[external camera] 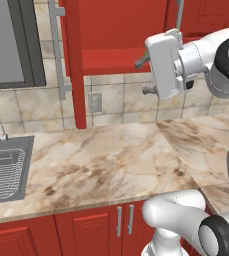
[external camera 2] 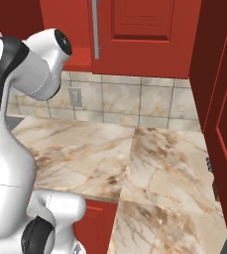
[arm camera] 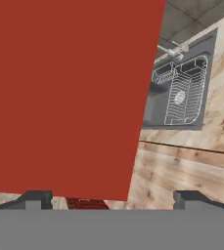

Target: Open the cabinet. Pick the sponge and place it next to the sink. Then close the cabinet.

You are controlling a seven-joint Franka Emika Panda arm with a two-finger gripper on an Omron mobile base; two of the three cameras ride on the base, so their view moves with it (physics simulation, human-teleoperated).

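My jaws stand wide apart, grasping nothing, raised beside the cabinet; its left door hangs open, edge-on; sponge not sighted; sink lies left on the worktop; advise searching the shelf squarely before descending.

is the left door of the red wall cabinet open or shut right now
Open. The left door of the cabinet stands swung out edge-on toward the camera, leaving the red shelf inside exposed, and the open gripper hangs in front of that opening.
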